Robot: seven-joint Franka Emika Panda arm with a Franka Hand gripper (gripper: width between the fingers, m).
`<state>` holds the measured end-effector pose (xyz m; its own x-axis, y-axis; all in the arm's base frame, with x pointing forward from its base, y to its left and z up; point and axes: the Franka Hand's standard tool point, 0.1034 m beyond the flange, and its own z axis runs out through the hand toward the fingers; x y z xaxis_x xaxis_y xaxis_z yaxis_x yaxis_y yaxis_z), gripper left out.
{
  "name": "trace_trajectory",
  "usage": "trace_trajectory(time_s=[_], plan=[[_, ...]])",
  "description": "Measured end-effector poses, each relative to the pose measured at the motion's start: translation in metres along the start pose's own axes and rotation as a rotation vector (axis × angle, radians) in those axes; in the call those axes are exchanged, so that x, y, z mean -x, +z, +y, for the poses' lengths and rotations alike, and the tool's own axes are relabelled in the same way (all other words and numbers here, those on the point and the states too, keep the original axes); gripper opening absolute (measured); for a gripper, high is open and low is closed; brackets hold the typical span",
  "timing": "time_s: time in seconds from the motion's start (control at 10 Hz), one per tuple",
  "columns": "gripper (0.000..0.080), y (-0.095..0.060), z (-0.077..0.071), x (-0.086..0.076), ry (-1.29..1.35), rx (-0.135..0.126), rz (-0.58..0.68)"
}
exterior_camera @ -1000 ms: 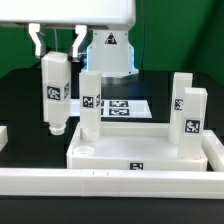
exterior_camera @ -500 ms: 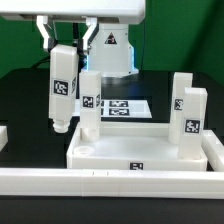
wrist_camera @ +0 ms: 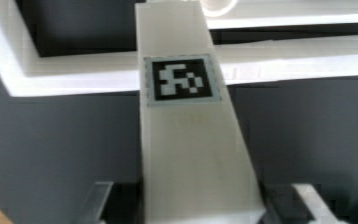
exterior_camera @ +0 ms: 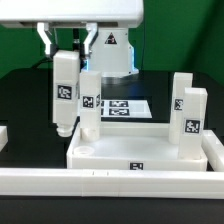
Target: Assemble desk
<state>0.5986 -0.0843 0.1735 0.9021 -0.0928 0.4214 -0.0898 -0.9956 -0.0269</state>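
My gripper (exterior_camera: 68, 42) hangs at the exterior view's left, shut on the top of a white block leg (exterior_camera: 65, 90) that it holds upright in the air. The leg's lower tip hovers just left of the desk top (exterior_camera: 150, 142) and not over its near-left corner socket (exterior_camera: 85, 152). One leg (exterior_camera: 90, 100) stands in the top's far-left corner, close beside the held one. Two more legs (exterior_camera: 192, 118) stand at the right side. In the wrist view the held leg (wrist_camera: 185, 120) with its tag runs down from the gripper (wrist_camera: 202, 205), and a finger (wrist_camera: 309, 200) shows on each side.
The marker board (exterior_camera: 125, 106) lies on the black table behind the desk top. White border rails run along the front (exterior_camera: 110, 182) and the right (exterior_camera: 216, 150). The robot base (exterior_camera: 110, 48) rises at the back. A white rim (wrist_camera: 69, 75) lies beneath the leg in the wrist view.
The gripper has carried the leg toward the exterior view's right, closer to the standing far-left leg and the top's near-left corner. The grip is unchanged.
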Motion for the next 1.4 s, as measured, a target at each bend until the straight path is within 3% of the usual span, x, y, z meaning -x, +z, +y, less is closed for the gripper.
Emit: trace_trajectory(time_s=[0.5, 1.1, 1.4], plan=[[0.0292, -0.003, 0.0, -0.003, 0.001, -0.003, 0.007], [0.0292, 0.009, -0.014, -0.003, -0.031, -0.013, -0.002], [0.0292, 0.01, -0.012, -0.002, -0.03, -0.009, -0.001]])
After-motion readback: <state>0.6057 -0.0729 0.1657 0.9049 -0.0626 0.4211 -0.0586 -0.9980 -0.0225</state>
